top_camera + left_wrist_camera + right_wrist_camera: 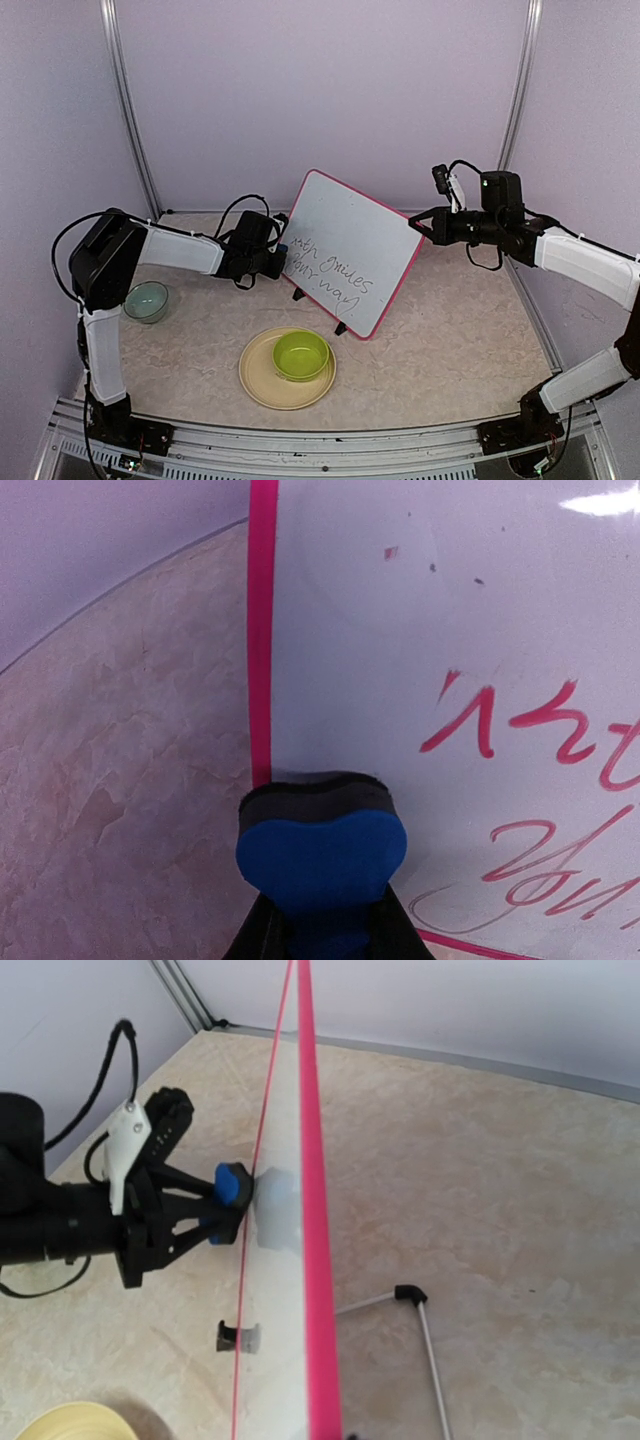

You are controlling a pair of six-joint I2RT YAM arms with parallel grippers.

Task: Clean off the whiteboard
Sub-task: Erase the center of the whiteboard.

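The whiteboard (350,235) stands tilted at the table's middle, with a pink-red frame (312,1260) and handwriting on its lower left. My left gripper (277,258) is shut on a blue eraser (322,850). The eraser's dark felt presses against the whiteboard (450,630) just inside its left edge, beside the writing. In the right wrist view the eraser (232,1184) touches the board face, with the left gripper (212,1215) behind it. My right gripper (420,226) is shut on the board's upper right edge; its fingers are hidden in its own view.
A green bowl (301,354) sits on a tan plate (262,385) in front of the board. A pale glass bowl (147,300) stands at the left by my left arm. Behind the board is its wire stand (420,1305), and a black foot (228,1337) is under it.
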